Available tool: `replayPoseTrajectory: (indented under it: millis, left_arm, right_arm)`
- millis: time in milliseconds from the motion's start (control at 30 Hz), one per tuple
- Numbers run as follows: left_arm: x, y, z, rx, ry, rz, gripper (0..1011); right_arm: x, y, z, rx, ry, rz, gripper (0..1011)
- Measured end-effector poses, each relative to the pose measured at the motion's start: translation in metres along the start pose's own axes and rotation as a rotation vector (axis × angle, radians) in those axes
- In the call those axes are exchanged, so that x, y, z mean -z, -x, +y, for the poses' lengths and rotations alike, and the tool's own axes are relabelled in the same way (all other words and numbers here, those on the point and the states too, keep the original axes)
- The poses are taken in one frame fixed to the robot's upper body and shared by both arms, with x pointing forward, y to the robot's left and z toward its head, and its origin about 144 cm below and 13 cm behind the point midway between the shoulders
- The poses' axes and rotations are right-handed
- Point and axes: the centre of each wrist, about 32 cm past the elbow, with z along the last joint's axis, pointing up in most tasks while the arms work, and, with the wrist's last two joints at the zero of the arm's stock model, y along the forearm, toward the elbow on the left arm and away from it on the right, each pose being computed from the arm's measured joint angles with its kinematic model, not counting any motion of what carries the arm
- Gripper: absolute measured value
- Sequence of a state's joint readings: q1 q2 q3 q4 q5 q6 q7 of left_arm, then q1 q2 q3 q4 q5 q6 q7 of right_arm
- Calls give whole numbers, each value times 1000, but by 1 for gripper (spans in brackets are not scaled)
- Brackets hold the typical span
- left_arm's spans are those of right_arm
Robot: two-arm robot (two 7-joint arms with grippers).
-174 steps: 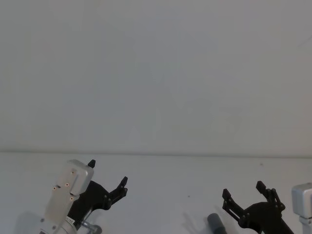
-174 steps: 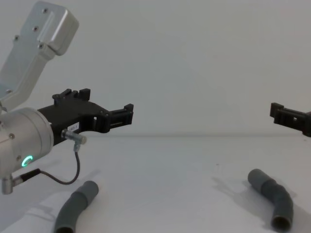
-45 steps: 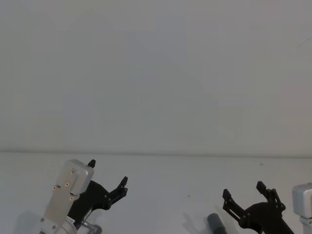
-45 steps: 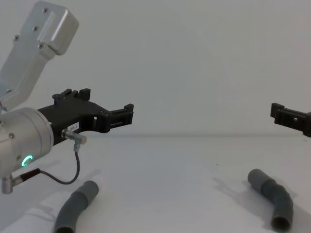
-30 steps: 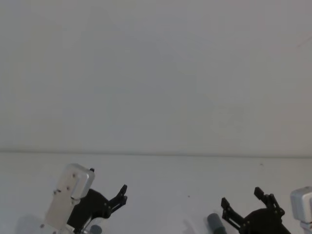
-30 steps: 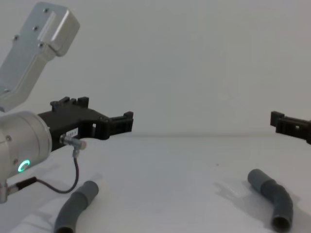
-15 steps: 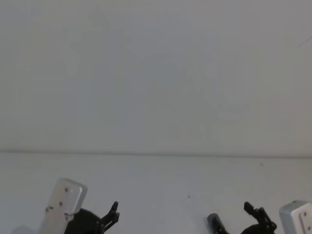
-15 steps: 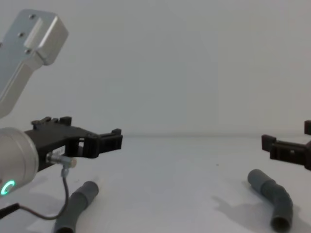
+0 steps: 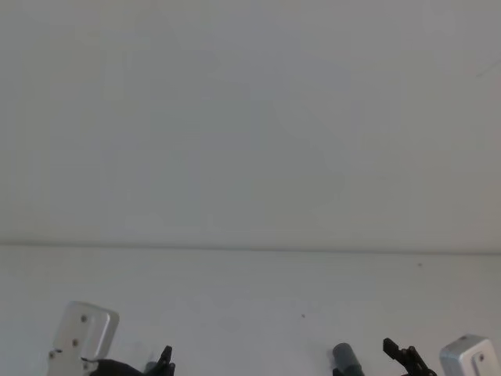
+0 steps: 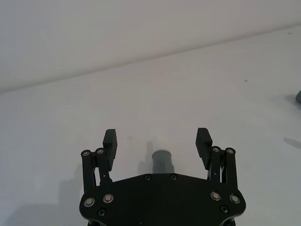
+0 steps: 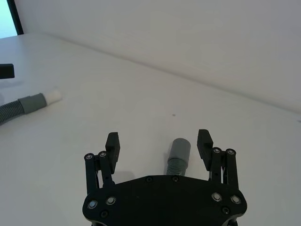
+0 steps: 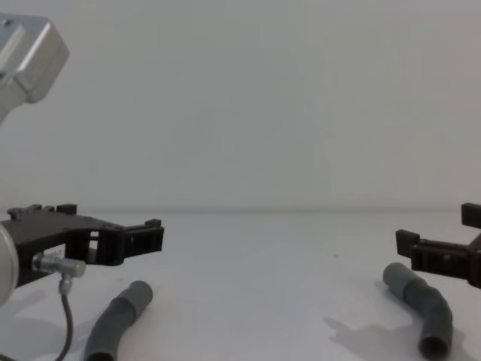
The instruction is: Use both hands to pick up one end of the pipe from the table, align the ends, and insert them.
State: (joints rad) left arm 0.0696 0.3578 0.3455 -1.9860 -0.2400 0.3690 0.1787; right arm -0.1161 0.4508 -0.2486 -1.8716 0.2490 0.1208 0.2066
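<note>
Two dark grey ribbed pipe pieces lie apart on the white table point(image 12: 255, 301). In the chest view the left piece point(image 12: 116, 320) is at the front left and the bent right piece point(image 12: 422, 304) at the front right. My left gripper point(image 10: 157, 139) is open and hangs low above the smooth cuff point(image 10: 162, 162) of the left piece. My right gripper point(image 11: 159, 140) is open too, hovering over the grey cuff point(image 11: 179, 148) of the right piece. Neither gripper touches its piece. In the right wrist view the left piece point(image 11: 19, 107) shows farther off, with a white tip point(image 11: 53, 95).
A plain white wall point(image 12: 248, 105) rises behind the table's far edge. The silver left arm link point(image 9: 82, 329) and right arm link point(image 9: 466, 352) show at the bottom of the head view. A thin cable point(image 12: 64, 316) hangs from the left wrist near the left piece.
Both grippers have come down from well above the table to just over their pipe pieces. They stay open, and the pipe pieces have not moved.
</note>
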Motion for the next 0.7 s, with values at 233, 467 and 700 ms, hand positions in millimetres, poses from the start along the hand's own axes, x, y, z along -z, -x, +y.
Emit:
replayPoseTrajectory:
  millis: [233,467,700]
  left_arm:
    - [-4,1,9,-3,-46,42,1001]
    - [-5,3,17,-13,-99,105,1001]
    - [-5,4,22,-34,-141,158,1001]
  right_arm:
    - [0,1,-1,-8,6,-2,1002]
    - [1,2,-2,-14,10,-3,1002]
    - [1,3,-3,-16,12,-4,1002]
